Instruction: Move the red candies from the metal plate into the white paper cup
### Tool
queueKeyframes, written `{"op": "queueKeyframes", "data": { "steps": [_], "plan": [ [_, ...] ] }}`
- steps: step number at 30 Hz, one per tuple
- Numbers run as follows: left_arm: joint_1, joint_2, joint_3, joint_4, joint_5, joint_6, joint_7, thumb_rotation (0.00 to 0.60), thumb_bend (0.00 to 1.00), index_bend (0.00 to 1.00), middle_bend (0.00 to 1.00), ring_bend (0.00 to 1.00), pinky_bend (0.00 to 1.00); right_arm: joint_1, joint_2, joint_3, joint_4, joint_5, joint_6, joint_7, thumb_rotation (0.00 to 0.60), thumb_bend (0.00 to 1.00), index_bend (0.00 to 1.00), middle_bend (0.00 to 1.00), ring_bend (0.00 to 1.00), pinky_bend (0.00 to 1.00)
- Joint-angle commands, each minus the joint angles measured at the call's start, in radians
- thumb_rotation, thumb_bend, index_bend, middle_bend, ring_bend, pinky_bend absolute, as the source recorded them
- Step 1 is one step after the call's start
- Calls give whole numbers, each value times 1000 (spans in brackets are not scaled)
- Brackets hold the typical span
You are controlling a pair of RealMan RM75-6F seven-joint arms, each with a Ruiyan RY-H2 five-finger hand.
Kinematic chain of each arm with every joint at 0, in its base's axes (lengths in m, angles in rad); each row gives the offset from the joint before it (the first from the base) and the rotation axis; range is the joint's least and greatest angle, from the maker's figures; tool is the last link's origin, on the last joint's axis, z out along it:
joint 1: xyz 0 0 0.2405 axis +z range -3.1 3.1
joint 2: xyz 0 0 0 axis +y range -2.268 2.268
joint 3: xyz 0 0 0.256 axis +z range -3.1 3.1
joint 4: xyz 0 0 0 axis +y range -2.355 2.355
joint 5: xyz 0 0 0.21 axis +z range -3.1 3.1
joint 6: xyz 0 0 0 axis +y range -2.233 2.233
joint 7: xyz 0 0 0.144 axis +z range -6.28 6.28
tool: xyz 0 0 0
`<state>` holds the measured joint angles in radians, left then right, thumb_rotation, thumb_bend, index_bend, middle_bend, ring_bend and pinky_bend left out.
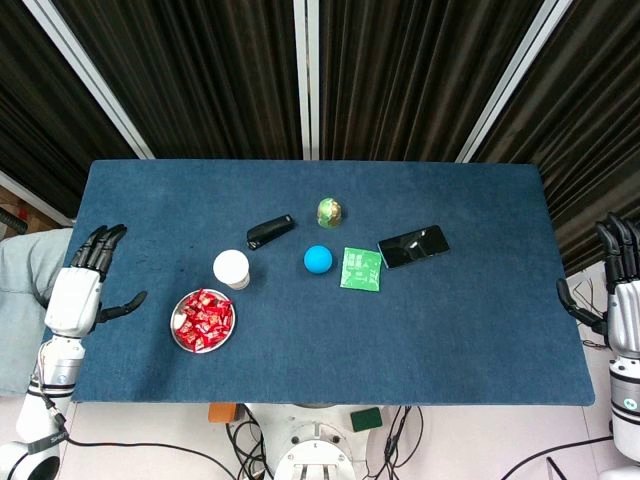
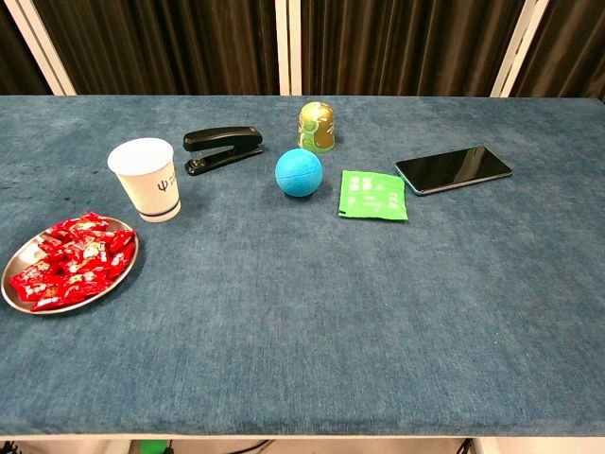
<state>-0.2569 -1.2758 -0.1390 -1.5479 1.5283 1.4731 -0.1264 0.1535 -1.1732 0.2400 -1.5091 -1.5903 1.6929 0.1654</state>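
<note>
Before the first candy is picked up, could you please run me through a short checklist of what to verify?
1. Candies piled on the plate: ok.
2. Cup upright, mouth open, just behind the plate: ok.
3. Cup contents: none visible from the head view; cannot tell for certain.
4. Left hand open, holding nothing, beside the table edge near the plate: ok.
5. Right hand off the right table edge, holding nothing visible: ok.
6. Stapler and ball lie apart from the cup and plate, clear of the path between them: ok.
</note>
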Motion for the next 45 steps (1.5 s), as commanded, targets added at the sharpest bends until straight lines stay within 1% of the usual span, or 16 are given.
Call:
{"op": "queueKeyframes", "data": {
  "steps": [1,9,15,17,20,23,25,28,31,34,39,43,45],
  "plan": [
    [-9,-16,1,4,-4,-8,5,596,161,47,69,12,169,8,-4,7,-13,-9,10,-6,600,333,0,0,0,0],
    [-9,-24,10,-1,-8,-14,21,597,161,53,70,12,169,-2,1,10,1,4,33,24,600,340,0,0,0,0],
    [-12,-16,19,-31,5,-13,52,599,161,53,70,12,169,-15,7,2,9,4,52,44,600,340,0,0,0,0],
    [-11,-5,31,-51,11,-23,63,600,161,54,70,12,169,-18,9,-1,12,3,55,49,600,340,0,0,0,0],
    [-13,31,69,-103,20,-70,86,600,161,72,73,13,172,-24,12,-5,16,5,61,54,600,340,0,0,0,0],
    [-24,49,112,-142,46,-125,131,600,161,84,95,21,191,-31,14,-6,21,11,65,54,600,340,0,0,0,0],
    [-40,45,137,-156,58,-174,153,600,162,85,99,31,198,-34,12,-8,27,19,63,57,600,340,0,0,0,0],
    [-67,8,150,-140,45,-244,163,600,162,85,111,51,195,-40,1,-12,41,30,62,68,600,340,0,0,0,0],
    [-89,-38,147,-103,29,-286,180,600,163,86,113,52,195,-48,-5,-19,58,37,61,76,600,341,0,0,0,0],
    [-105,-59,143,-80,4,-320,211,600,171,104,113,52,193,-59,-2,-23,71,46,64,77,600,340,0,0,0,0],
    [-126,-79,136,-60,-39,-366,263,600,197,175,147,51,187,-75,1,-28,88,65,61,87,600,341,0,0,0,0],
    [-147,-97,125,-28,-76,-400,315,600,213,200,152,52,186,-80,-3,-29,98,70,61,96,600,340,0,0,0,0],
    [-155,-103,125,-22,-95,-415,350,600,222,243,165,51,185,-81,-4,-30,100,68,62,96,600,340,0,0,0,0]
  ]
}}
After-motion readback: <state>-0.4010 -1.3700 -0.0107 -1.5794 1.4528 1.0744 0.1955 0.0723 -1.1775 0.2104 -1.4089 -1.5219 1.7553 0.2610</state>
